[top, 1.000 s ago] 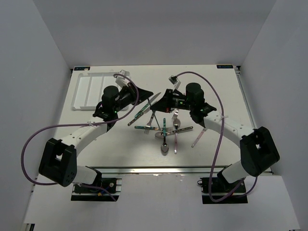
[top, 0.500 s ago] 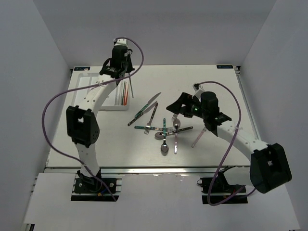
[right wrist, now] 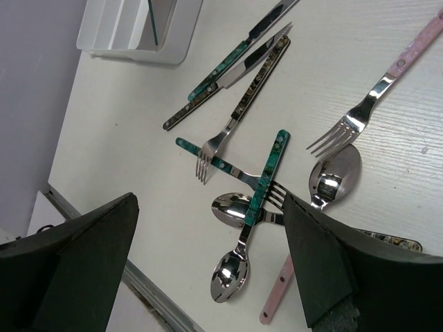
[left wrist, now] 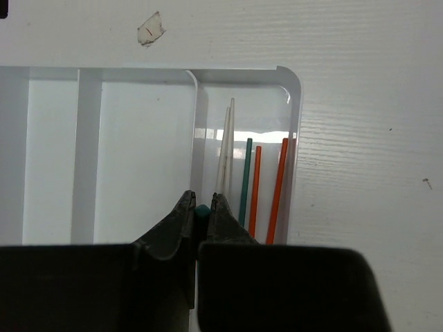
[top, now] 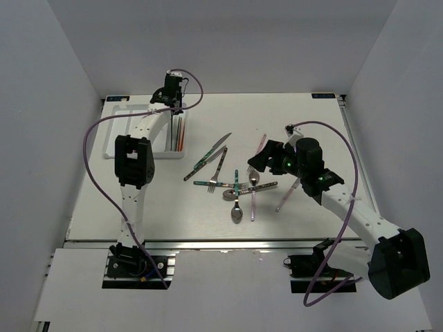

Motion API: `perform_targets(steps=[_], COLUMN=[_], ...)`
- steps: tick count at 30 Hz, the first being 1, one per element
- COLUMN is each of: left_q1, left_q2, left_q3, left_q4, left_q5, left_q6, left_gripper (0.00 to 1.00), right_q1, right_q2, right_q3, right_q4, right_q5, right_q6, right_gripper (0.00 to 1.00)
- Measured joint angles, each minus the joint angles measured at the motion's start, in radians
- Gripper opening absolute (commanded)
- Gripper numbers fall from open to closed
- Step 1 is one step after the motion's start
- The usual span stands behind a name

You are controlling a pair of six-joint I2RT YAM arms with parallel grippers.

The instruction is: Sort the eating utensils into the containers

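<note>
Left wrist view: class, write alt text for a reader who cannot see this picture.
A black claw pinches a small teal tip above a white tray on a pale table. Thin chopsticks, pale, teal and orange, show in the tray's rightmost compartment.

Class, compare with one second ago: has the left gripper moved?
Yes. The left gripper moved outward, toward the far end of the white tray.

The cutlery tray (left wrist: 296, 124) was glossy white plastic; the spoon (right wrist: 337, 174) was polished, mirror-like metal; the counter (left wrist: 367, 173) looked matt, faintly grained.
</note>
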Motion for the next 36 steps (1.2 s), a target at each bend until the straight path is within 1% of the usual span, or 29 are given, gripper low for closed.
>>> perform_targets(steps=[1, 3, 4, 6, 7, 8, 10, 11, 12, 14, 18, 21, 23, 25, 26, 29, 31, 32, 33, 36], left_q1=[-0.002, -0.002, -0.002, -0.004, -0.004, -0.005, -0.005, -0.005, -0.005, -0.006, -0.013, -0.024, -0.031, -0.039, -0.041, -0.042, -0.041, -0.041, -0.041, -0.041], left_q2=[0.000, 0.000, -0.001, -0.006, -0.012, -0.021, -0.040, -0.055, -0.073, -0.115, -0.267, -0.468, -0.636, -0.819, -0.907, -1.171, -1.294, -1.334, -1.368, -1.385], left_q3=[-0.001, -0.007, -0.014, -0.040, -0.061, -0.083, -0.116, -0.132, -0.144, -0.154, -0.182, -0.237, -0.311, -0.419, -0.471, -0.693, -0.829, -0.895, -0.969, -1.148], left_q4=[0.011, 0.023, 0.027, 0.034, 0.036, 0.034, 0.038, 0.032, 0.025, 0.013, -0.007, -0.024, -0.008, -0.003, 0.002, 0.050, 0.069, 0.080, 0.090, 0.090], left_q5=[0.003, 0.008, 0.012, 0.020, 0.026, 0.032, 0.043, 0.048, 0.053, 0.062, 0.067, 0.066, 0.068, 0.073, 0.077, 0.087, 0.095, 0.096, 0.097, 0.109], left_q6=[0.004, 0.010, 0.011, 0.011, 0.005, -0.003, -0.011, -0.018, -0.023, -0.045, -0.100, -0.163, -0.201, -0.230, -0.240, -0.252, -0.251, -0.250, -0.251, -0.252], left_gripper=[0.14, 0.27, 0.42, 0.53, 0.65, 0.69, 0.74, 0.85, 0.92, 0.98, 0.98, 0.98, 0.98, 0.98, 0.98, 0.98, 0.98, 0.98, 0.98, 0.98], right_q1=[-0.001, -0.001, -0.001, -0.001, -0.001, -0.001, -0.001, -0.001, -0.001, 0.000, 0.005, 0.005, 0.005, 0.005, 0.005, 0.005, 0.006, 0.006, 0.006, 0.007], right_q2=[0.003, 0.013, 0.019, 0.036, 0.046, 0.059, 0.084, 0.100, 0.116, 0.151, 0.281, 0.384, 0.434, 0.474, 0.491, 0.572, 0.638, 0.671, 0.704, 0.784], right_q3=[0.000, 0.000, 0.000, 0.001, 0.002, 0.005, 0.024, 0.039, 0.057, 0.102, 0.256, 0.344, 0.375, 0.390, 0.399, 0.472, 0.539, 0.572, 0.602, 0.662], right_q4=[-0.002, -0.003, -0.003, -0.003, -0.005, -0.008, -0.034, -0.049, -0.065, -0.105, -0.215, -0.280, -0.317, -0.344, -0.354, -0.387, -0.403, -0.405, -0.403, -0.411], right_q5=[0.000, 0.001, 0.001, 0.005, 0.008, 0.013, 0.032, 0.044, 0.061, 0.109, 0.270, 0.386, 0.446, 0.486, 0.497, 0.516, 0.529, 0.534, 0.537, 0.546], right_q6=[-0.005, -0.013, -0.016, -0.023, -0.029, -0.034, -0.040, -0.044, -0.048, -0.057, -0.066, -0.062, -0.059, -0.058, -0.057, -0.061, -0.062, -0.062, -0.061, -0.060], right_gripper=[0.89, 0.89, 0.89, 0.89, 0.89, 0.89, 0.89, 0.89, 0.89, 0.89, 0.89, 0.89, 0.89, 0.89, 0.88, 0.83, 0.80, 0.75, 0.74, 0.68])
